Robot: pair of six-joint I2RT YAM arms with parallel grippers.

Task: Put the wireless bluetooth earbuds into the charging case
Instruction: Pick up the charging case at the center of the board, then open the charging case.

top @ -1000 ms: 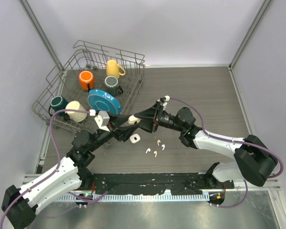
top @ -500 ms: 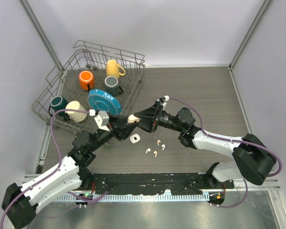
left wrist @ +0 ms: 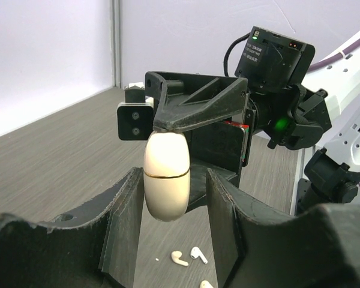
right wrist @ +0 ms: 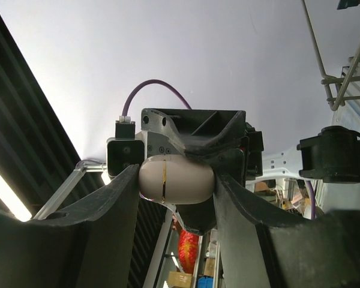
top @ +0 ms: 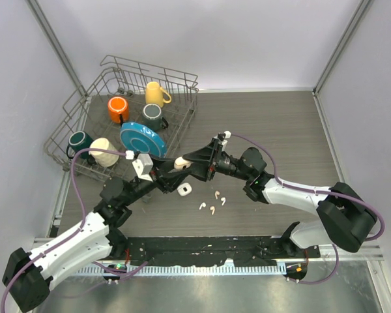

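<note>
A cream oval charging case (top: pixel 180 163) with a gold seam is closed and held in the air above the table. My right gripper (top: pixel 188 162) is shut on it; in the right wrist view the case (right wrist: pixel 175 182) fills the gap in the gripper (right wrist: pixel 175 180). My left gripper (left wrist: pixel 171 195) is open, with its fingers on either side of the case's lower end (left wrist: pixel 166 180). The right-hand finger stands clear of it. Several white earbuds (top: pixel 212 201) lie loose on the table below, some in the left wrist view (left wrist: pixel 187 257). A small white square case (top: pixel 184 190) lies beside them.
A wire dish rack (top: pixel 78 104) stands at the back left with mugs, a blue plate (top: pixel 142 138) and a cream mug (top: pixel 104 151). The left arm's cable (top: pixel 75 189) loops beside it. White walls close in the table.
Both grippers have stayed together around the cream case. The left wrist has edged slightly to the right.
</note>
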